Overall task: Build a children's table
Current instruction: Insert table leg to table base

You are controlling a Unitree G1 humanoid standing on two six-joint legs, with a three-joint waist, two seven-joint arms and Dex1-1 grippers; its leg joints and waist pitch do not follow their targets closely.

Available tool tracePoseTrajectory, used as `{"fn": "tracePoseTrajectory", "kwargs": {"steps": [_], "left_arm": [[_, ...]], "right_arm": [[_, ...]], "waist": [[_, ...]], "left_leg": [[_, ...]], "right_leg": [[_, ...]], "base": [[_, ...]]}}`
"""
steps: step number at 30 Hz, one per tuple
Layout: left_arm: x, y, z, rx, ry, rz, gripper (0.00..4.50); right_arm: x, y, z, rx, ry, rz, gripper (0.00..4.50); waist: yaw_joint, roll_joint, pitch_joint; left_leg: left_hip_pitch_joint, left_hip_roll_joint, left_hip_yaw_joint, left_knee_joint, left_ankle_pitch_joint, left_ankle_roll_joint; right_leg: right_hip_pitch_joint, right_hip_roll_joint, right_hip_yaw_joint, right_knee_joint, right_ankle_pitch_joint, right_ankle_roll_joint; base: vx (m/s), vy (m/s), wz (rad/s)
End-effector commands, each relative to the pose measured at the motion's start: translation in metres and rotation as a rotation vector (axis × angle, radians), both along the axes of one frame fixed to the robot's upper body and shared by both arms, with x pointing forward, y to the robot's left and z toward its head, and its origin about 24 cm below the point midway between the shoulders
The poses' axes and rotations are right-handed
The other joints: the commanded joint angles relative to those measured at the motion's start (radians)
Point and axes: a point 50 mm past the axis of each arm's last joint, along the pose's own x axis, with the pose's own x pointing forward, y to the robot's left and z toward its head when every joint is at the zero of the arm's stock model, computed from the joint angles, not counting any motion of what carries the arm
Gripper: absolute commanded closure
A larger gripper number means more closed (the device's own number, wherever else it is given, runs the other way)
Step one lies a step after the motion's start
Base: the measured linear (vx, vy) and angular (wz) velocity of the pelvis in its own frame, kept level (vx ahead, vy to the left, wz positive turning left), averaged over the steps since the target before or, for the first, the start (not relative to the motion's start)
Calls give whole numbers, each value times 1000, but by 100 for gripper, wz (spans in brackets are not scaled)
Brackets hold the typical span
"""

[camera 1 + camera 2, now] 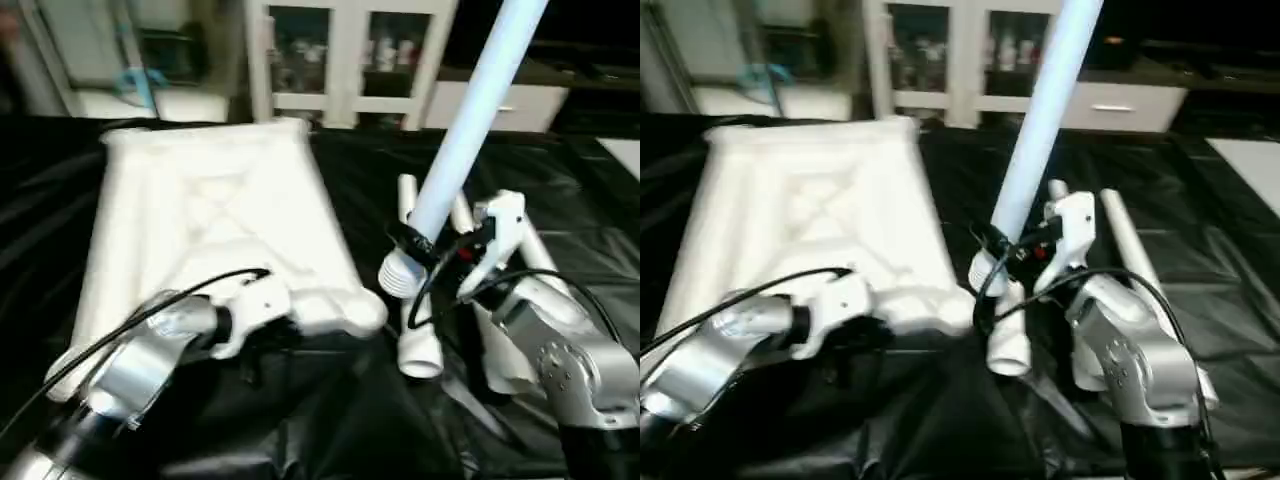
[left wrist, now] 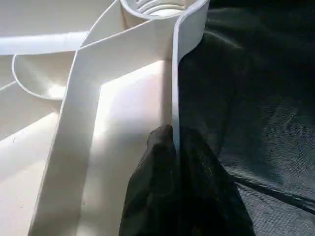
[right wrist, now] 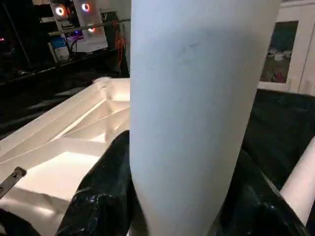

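Your table top (image 1: 215,215) is lying upside down on the desk (image 1: 360,190), which is covered in crinkly black sheeting, X-ribs facing up. Your left pincer (image 2: 174,162) is clamped on the top's thin side wall near a round corner socket (image 2: 157,7), 1 black finger each side of the wall. Your right pincer (image 1: 440,245) is closed around a white leg (image 1: 470,120), holding it tilted up and away, with the ribbed threaded end (image 1: 400,272) low, hanging just off the top's near right corner.

Stuff in the way: 3 more legs (image 1: 420,330) are lying on the sheeting right under and behind that right pincer, with clear gaps between them, but it's crowded there. Black cables loop off both silver forearms.

Behind the desk you've got a white cabinet with glass doors (image 1: 345,50) and some drawers. In the right wrist view there's dark equipment with glowing lights (image 3: 74,10) in the back. No labels or writing I can read anywhere.
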Motion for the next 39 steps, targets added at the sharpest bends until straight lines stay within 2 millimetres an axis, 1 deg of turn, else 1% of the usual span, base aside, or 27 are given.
{"fn": "tracePoseTrajectory", "kwargs": {"steps": [1, 2, 3, 4, 5, 6, 7, 8, 10, 11, 12, 13, 14, 15, 16, 17, 18, 19, 20, 21, 22, 23, 27, 29, 35, 37, 39], "left_arm": [[-10, 12, -20, 89, 70, 70, 446], [-17, -3, -19, 30, 58, -6, 446], [-21, -11, -19, -6, 70, -37, 446], [-23, -15, -19, -19, 77, -44, 450], [-25, -19, -20, -28, 86, -44, 450], [-26, -22, -20, -24, 69, -62, 450], [-26, -26, -20, -40, 69, -59, 450], [-26, -27, -21, -45, 69, -58, 450], [-24, -31, -21, -54, 61, -67, 450], [-24, -32, -21, -51, 66, -72, 450], [-24, -32, -21, -51, 66, -72, 450], [-22, -33, -22, -55, 70, -69, 450], [-20, -33, -22, -56, 69, -65, 450], [-19, -33, -22, -57, 68, -62, 450], [-17, -32, -22, -56, 66, -59, 450], [-15, -31, -21, -55, 62, -57, 450], [-15, -30, -21, -54, 59, -56, 450], [-13, -30, -21, -54, 56, -53, 450], [-13, -29, -21, -55, 55, -53, 450], [-12, -28, -21, -54, 53, -53, 450], [-12, -28, -20, -53, 52, -54, 450], [-11, -27, -20, -53, 53, -56, 450], [-10, -26, -19, -55, 57, -65, 450], [-10, -26, -18, -60, 60, -74, 450], [-9, -26, -17, -56, 62, -94, 450], [-10, -27, -16, -55, 67, -105, 450], [-10, -27, -16, -52, 70, -118, 450]], "right_arm": [[3, 3, 4, 6, -9, 15, 265], [6, 6, 3, 23, -1, 30, 265], [8, 8, 3, 38, 4, 48, 265], [8, 9, 3, 45, 6, 56, 266], [9, 11, 3, 59, 12, 80, 266], [10, 13, 1, 68, 20, 108, 266], [10, 16, -1, 76, 31, 160, 266], [10, 16, -2, 76, 34, 171, 266], [12, 18, -7, 76, 60, 225, 266], [13, 19, -9, 79, 72, 258, 266], [13, 19, -9, 79, 72, 258, 266], [14, 19, -13, 56, 86, 291, 266], [15, 18, -14, 41, 94, 308, 266], [15, 17, -15, 32, 98, 320, 266], [16, 16, -16, 30, 105, 338, 266], [16, 15, -17, 23, 109, 349, 266], [16, 14, -18, 21, 112, 354, 266], [17, 13, -19, 19, 118, 359, 266], [17, 12, -19, 19, 120, 360, 266], [18, 10, -21, 12, 125, 362, 266], [18, 9, -22, 7, 127, 362, 266], [19, 9, -23, -1, 130, 367, 266], [20, 7, -26, -14, 133, 374, 266], [21, 7, -27, -12, 135, 369, 266], [24, 8, -32, -14, 144, 368, 266], [25, 10, -33, -15, 146, 372, 266], [27, 11, -33, -16, 147, 377, 266]], "waist": [[19, -5, -47], [19, -14, -49], [22, -15, -50], [29, -14, -50], [30, -18, -53], [35, -16, -53], [37, -21, -54], [39, -19, -54], [45, -25, -55], [47, -24, -56], [49, -23, -54], [49, -31, -53], [51, -31, -53], [53, -28, -52], [52, -39, -50], [53, -37, -50], [54, -36, -48], [52, -44, -48], [53, -43, -49], [53, -45, -47], [54, -42, -48], [53, -46, -48], [53, -49, -49], [53, -47, -49], [55, -47, -52], [55, -42, -53], [54, -42, -53]], "left_leg": [[9, 83, -36, -85, -220, 7], [11, 84, -33, -84, -205, 16], [11, 83, -31, -81, -175, 36], [14, 84, -28, -78, -151, 50], [16, 84, -26, -76, -135, 58], [16, 84, -25, -74, -106, 72], [15, 84, -23, -72, -90, 85], [16, 84, -22, -70, -86, 90], [18, 84, -19, -69, -77, 98], [18, 84, -19, -68, -75, 100], [20, 85, -18, -69, -84, 98], [19, 85, -16, -68, -90, 96], [19, 85, -16, -69, -91, 95], [21, 86, -15, -70, -102, 89], [20, 86, -14, -71, -115, 84], [19, 85, -15, -71, -122, 82], [22, 86, -16, -72, -143, 73], [22, 88, -15, -73, -152, 66], [21, 87, -16, -72, -151, 64], [22, 87, -15, -74, -156, 60], [24, 88, -16, -74, -159, 54], [23, 88, -15, -74, -158, 52], [21, 87, -15, -74, -156, 50], [22, 87, -15, -74, -160, 49], [22, 89, -10, -70, -130, 63], [23, 90, -9, -70, -132, 59], [24, 90, -9, -70, -129, 58]], "right_leg": [[25, -72, 48, -94, -140, -195], [26, -70, 47, -93, -109, -201], [27, -68, 45, -88, -59, -216], [27, -68, 46, -84, -23, -225], [28, -67, 45, -81, 2, -231], [29, -68, 44, -78, 39, -244], [32, -67, 43, -76, 57, -250], [32, -67, 43, -75, 62, -255], [32, -66, 43, -75, 64, -257], [33, -67, 42, -73, 61, -259], [30, -67, 42, -76, 40, -257], [31, -67, 42, -77, 22, -254], [32, -69, 43, -77, 13, -251], [29, -69, 43, -80, -10, -247], [29, -69, 43, -84, -37, -239], [30, -71, 43, -83, -52, -236], [28, -73, 44, -90, -95, -227], [27, -73, 44, -92, -119, -220], [28, -73, 44, -90, -125, -218], [25, -74, 45, -93, -145, -212], [24, -74, 45, -93, -154, -208], [23, -73, 45, -94, -154, -207], [23, -74, 45, -94, -156, -204], [22, -75, 45, -95, -163, -205], [23, -74, 44, -89, -113, -221], [22, -72, 43, -88, -116, -222], [21, -71, 43, -87, -106, -227]], "base": [[0, 0, 0], [0, 0, 0], [0, 0, 0], [0, 0, 0], [0, 0, 0], [0, 0, 0], [0, 0, 0], [0, 0, 0], [0, 0, 0], [0, 0, 0], [0, 0, 0], [0, 0, 0], [0, 0, 0], [0, 0, 0], [0, 0, 0], [0, 0, 0], [0, 0, 0], [0, 0, 0], [0, 0, 0], [0, 0, 0], [0, 0, 0], [0, 0, 0], [0, 0, 0], [0, 0, 0], [0, 0, 0], [0, 0, 0], [0, 0, 0]]}}
